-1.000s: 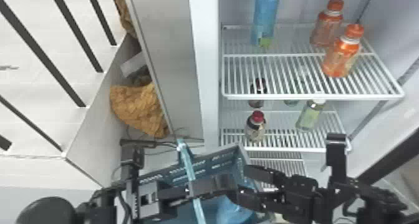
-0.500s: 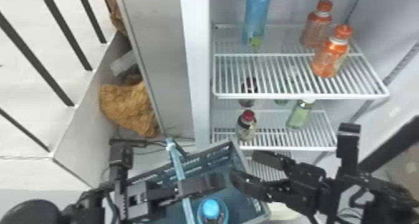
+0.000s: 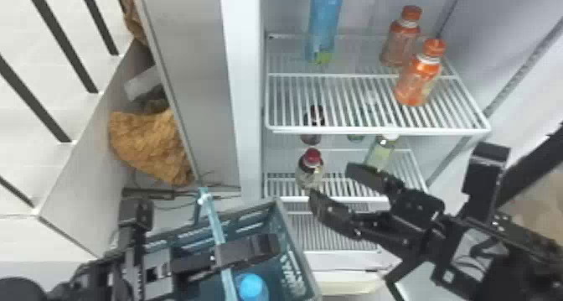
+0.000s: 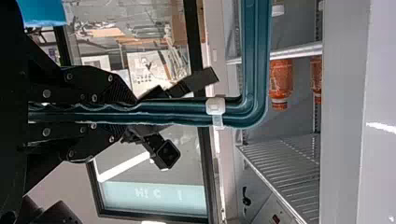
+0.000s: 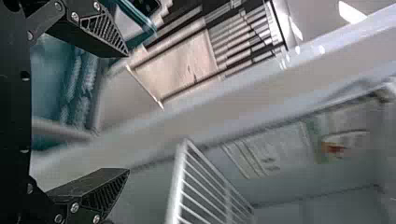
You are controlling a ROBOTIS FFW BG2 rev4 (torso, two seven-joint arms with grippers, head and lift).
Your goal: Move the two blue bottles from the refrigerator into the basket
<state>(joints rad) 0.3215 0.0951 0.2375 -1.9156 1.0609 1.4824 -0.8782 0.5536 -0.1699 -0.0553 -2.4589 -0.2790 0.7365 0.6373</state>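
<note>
My left gripper is shut on the handle of the teal basket; in the left wrist view, my left gripper clamps that handle between both fingers. Inside the basket, a blue bottle shows its cap, just below the left fingers. The other blue bottle stands upright on the fridge's upper shelf, at its left side. My right gripper is open with nothing in it, in front of the lower shelf, right of the basket. The right wrist view has my right gripper with its fingers wide apart.
Two orange bottles stand at the right of the upper shelf. A red-capped bottle and a pale green bottle are on the lower shelf, close to the right fingers. The fridge's side wall rises left of the shelves.
The fridge and basket have shifted left in the head view. My right gripper has moved up and away from the basket towards the shelves, still open. The blue bottle's cap in the basket has come into sight.
</note>
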